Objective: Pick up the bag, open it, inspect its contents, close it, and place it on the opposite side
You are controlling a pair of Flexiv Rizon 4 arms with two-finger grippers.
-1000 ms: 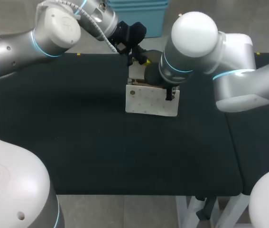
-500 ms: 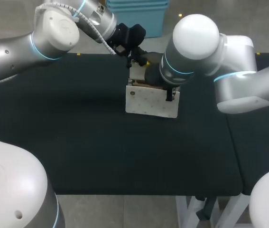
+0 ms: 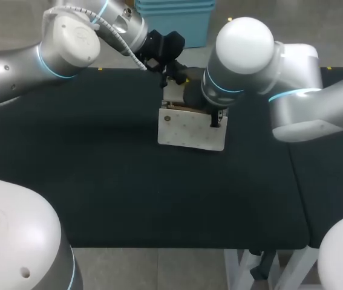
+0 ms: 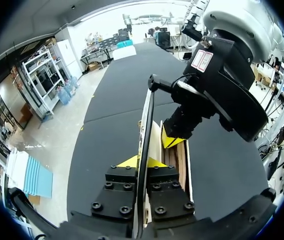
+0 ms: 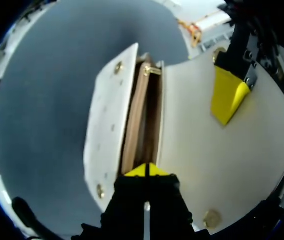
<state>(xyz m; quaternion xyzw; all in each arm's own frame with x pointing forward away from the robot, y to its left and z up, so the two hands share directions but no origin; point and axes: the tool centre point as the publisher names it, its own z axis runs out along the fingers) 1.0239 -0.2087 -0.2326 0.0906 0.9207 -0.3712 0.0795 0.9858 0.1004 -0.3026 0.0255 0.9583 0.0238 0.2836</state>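
Both jaws clamp bag [image 3: 189, 130] rim, near table's [image 3: 98, 181] far edge.

Plain black table top [image 3: 98, 187] underneath.

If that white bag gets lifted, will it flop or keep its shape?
It probably keeps its shape: the bag has flat, straight-edged panels. Its flap, pinched at one spot by the left gripper, shows no sag, so it is likely fairly stiff. The bag looks thin and light, so a push might tip or slide it.
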